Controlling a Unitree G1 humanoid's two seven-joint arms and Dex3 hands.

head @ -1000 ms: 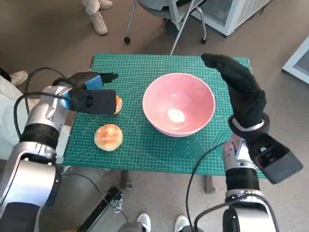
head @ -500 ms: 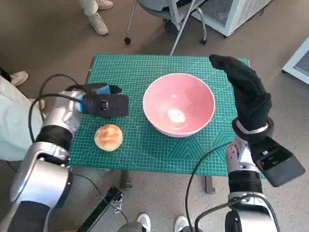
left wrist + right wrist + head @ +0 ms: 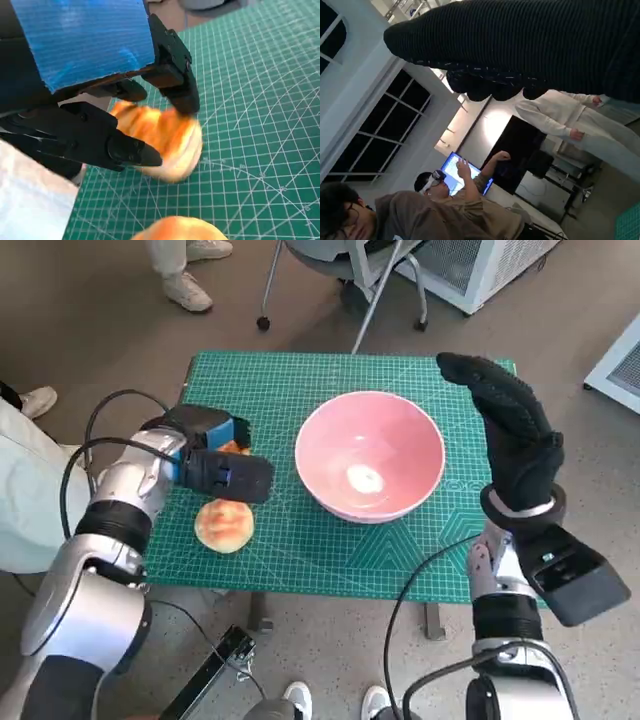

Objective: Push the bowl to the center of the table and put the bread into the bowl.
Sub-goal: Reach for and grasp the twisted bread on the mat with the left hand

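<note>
Currently the left hand (image 3: pixel 100 100) is gripping a bread roll (image 3: pixel 165 137) between its fingers, just above the green mat (image 3: pixel 300 390). Directly to its right the pink bowl (image 3: pixel 370 455) is sitting near the table's middle, while the right hand (image 3: pixel 510 430) is raised upright and empty beyond the bowl.

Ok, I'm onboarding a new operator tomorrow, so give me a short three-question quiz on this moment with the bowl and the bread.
1. True or false: the pink bowl already has bread in it.
2. Multiple choice: what does the left hand hold? A) nothing B) a piece of bread C) the bowl's rim
3. Fill in: the second bread roll lies on the green ____, on the robot's near side of the left hand.

Key
1. False: the bowl holds no bread.
2. B: the left wrist view shows the fingers closed round it.
3. Mat.
The right hand is raised beside the bowl, holding nothing.
</note>
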